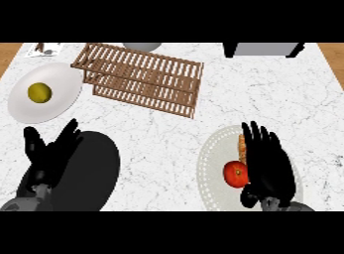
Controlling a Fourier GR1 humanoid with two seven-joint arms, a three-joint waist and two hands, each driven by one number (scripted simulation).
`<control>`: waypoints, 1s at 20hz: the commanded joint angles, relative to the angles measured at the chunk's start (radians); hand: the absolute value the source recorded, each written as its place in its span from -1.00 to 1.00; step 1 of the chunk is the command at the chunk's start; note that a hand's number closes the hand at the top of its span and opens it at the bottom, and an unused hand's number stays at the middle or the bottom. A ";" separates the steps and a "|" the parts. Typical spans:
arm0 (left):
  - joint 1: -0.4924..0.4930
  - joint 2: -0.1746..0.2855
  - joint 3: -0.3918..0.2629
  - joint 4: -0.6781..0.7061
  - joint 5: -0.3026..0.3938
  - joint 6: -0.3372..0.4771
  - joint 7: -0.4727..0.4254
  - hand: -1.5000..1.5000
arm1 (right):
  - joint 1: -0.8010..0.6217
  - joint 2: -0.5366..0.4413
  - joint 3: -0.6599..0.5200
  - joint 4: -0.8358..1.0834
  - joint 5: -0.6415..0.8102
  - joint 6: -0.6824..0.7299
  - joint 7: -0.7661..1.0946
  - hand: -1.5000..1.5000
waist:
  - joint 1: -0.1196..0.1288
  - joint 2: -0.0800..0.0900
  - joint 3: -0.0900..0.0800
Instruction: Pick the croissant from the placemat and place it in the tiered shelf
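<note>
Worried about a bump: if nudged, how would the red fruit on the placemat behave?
The red fruit looks round and smooth, so it likely rolls. The placemat seems flat, rimless, so probably nothing stops it.

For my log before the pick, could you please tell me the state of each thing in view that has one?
croissant: on the placemat, partly hidden by the right hand, not lifted.
right hand: open, fingers straight, over the croissant.
left hand: open, resting at lower left.
tiered shelf: croissant not in it.
red fruit: on the placemat.
yellow fruit: on the white plate.

Croissant (242,147) largely behind the right hand (268,166)
</note>
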 commanded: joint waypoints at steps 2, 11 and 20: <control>0.023 -0.041 0.009 -0.024 -0.038 0.004 0.009 0.00 | -0.011 0.046 -0.065 0.068 0.064 0.007 -0.041 -1.00 | 0.001 0.001 0.000; 0.044 -0.009 0.061 -0.028 -0.036 -0.084 0.003 0.00 | 0.056 0.122 -0.028 0.165 0.230 -0.117 -0.038 -1.00 | 0.002 0.000 0.000; 0.019 -0.078 0.052 -0.049 -0.087 -0.062 0.053 0.00 | -0.045 0.121 -0.190 0.397 0.252 -0.212 -0.230 -1.00 | 0.003 0.001 0.000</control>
